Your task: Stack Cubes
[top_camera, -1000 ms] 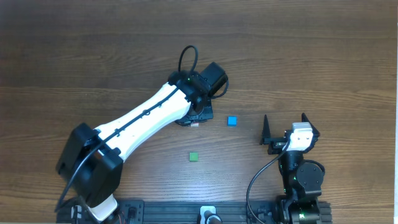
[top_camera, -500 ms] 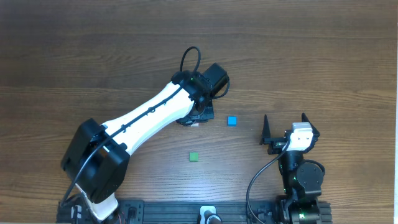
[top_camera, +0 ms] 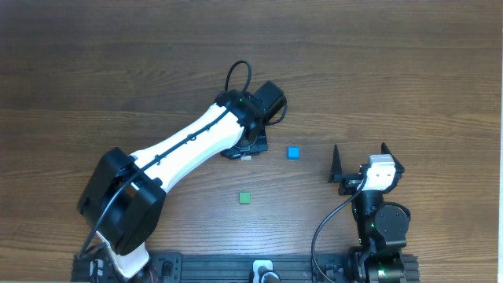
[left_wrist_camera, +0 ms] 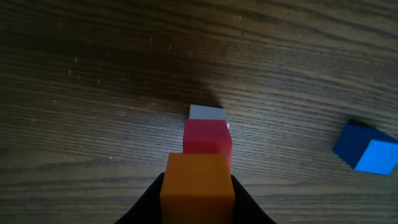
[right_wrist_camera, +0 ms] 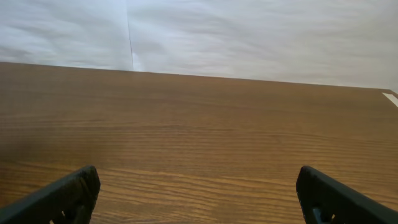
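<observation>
Passable over table (top_camera: 393, 63) across upper frame. Blocked lower left to centre by left arm (top_camera: 181, 149), left gripper (left_wrist_camera: 198, 200) clamped on orange cube (left_wrist_camera: 198, 183); blue cube (top_camera: 293, 152), green cube (top_camera: 245, 198) close beside.

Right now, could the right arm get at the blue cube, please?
Probably yes. The right gripper stands open near the blue cube, with only bare table between them; the left gripper, shut on the orange cube, is on the blue cube's far side.

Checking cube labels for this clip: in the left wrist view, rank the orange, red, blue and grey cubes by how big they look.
1. orange cube, nearest the camera.
2-3. blue cube and red cube: alike, red partly covered, so unranked.
4. grey cube, just a sliver.
</observation>
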Controlling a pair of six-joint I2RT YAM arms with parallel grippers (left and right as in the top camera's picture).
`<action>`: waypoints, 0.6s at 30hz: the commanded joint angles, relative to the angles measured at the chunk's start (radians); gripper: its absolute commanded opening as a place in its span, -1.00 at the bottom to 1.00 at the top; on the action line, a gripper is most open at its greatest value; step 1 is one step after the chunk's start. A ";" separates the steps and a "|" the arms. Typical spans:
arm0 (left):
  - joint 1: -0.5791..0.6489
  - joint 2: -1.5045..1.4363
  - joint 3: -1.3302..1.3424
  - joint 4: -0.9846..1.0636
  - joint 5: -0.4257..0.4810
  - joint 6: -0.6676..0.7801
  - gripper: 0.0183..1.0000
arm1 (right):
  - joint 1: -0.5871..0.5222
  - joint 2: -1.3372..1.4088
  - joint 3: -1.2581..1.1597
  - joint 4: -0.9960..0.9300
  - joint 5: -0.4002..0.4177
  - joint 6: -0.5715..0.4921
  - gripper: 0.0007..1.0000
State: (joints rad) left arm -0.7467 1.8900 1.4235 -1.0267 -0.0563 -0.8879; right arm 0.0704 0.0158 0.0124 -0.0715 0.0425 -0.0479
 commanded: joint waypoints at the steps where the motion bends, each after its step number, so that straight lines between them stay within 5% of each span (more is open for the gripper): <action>1: 0.005 0.019 -0.012 0.005 0.003 -0.018 -0.85 | -0.004 -0.011 -0.007 0.000 -0.008 0.009 0.99; 18: 0.005 0.051 -0.012 0.026 0.015 -0.018 -0.85 | -0.004 -0.011 -0.007 0.000 -0.008 0.009 0.98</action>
State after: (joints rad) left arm -0.7464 1.9137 1.4227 -1.0046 -0.0517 -0.8909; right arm 0.0704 0.0158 0.0124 -0.0715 0.0425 -0.0475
